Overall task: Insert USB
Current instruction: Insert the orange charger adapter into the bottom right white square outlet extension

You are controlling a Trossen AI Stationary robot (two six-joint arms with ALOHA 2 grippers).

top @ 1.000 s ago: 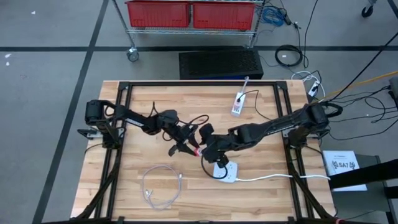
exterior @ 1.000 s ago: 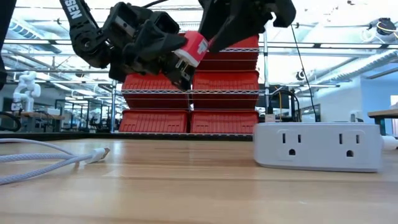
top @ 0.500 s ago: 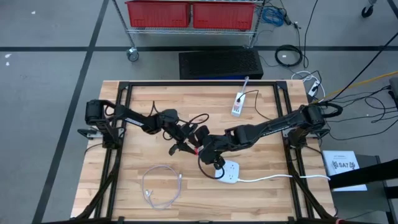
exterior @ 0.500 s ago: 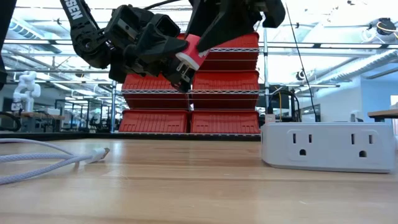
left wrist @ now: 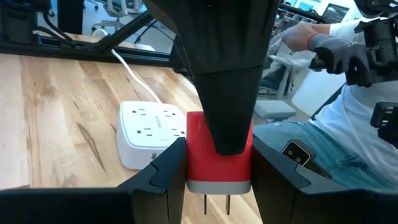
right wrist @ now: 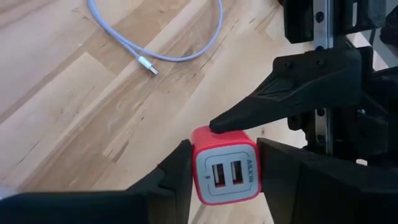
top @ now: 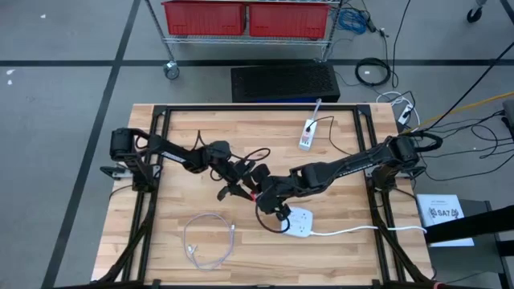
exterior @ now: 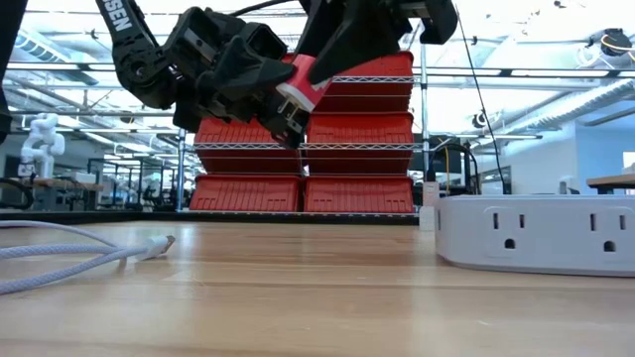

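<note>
Pointing prongs down (tilted): charger (exterior: 306, 81)

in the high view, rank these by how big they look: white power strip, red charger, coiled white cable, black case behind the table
1. Black case, the largest.
2. Coiled white cable, going by the loop's spread.
3. White power strip.
4. Red charger, mostly hidden between the left tool and the right tool.

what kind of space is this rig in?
Probably a robotics lab or workshop: red plastic bins on a wire shelving rack, a small white robot on a far bench, loose cables on concrete floor.
</note>
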